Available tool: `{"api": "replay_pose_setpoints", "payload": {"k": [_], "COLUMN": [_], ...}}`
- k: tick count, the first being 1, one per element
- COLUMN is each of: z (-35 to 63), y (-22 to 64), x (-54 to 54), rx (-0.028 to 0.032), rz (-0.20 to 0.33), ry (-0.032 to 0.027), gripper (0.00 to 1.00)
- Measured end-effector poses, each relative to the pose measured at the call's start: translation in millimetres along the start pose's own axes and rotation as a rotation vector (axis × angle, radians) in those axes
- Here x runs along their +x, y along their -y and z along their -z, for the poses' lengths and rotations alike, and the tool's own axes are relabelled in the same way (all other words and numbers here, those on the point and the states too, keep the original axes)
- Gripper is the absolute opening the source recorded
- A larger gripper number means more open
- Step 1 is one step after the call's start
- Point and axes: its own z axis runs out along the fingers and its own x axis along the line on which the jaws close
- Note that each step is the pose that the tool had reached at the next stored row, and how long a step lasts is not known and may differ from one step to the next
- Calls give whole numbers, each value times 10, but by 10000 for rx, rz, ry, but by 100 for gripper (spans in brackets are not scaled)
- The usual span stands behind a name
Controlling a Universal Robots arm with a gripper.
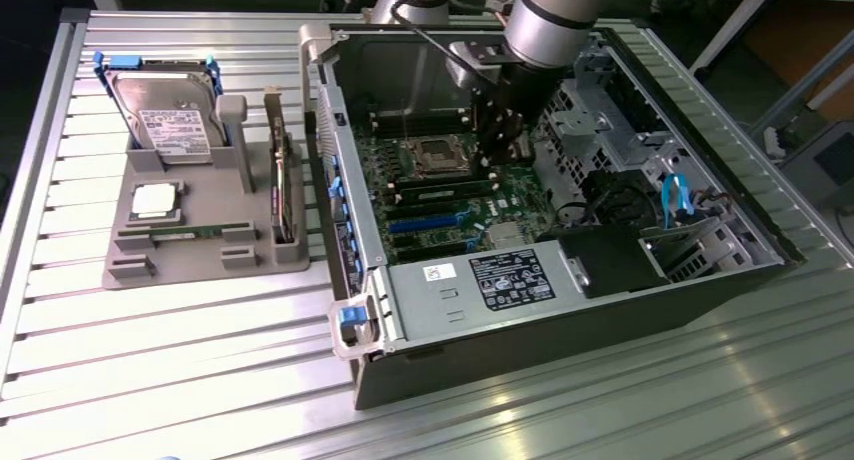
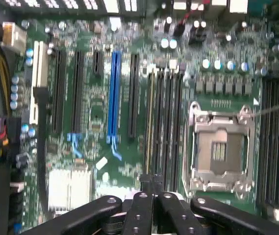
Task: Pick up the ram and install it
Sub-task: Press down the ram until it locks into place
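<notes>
One thin green ram (image 2: 150,117) stands on edge in a memory slot just beside the empty CPU socket (image 2: 220,149). The gripper (image 2: 151,188), its fingers pressed together, is over the stick's end. Pickup looks done; whether it is fully seated I cannot tell.

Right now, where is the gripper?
In the exterior view the gripper is down inside the open computer case, over the motherboard, just to the exterior view's right of the empty processor socket.
</notes>
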Motion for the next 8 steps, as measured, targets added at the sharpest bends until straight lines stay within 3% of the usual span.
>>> {"api": "replay_pose_setpoints", "payload": {"k": [1, 8], "z": [10, 142], "y": [128, 369], "x": [-4, -25], "rx": [-32, -62], "rz": [-1, -9], "ry": [-14, -136], "gripper": [9, 9]}}
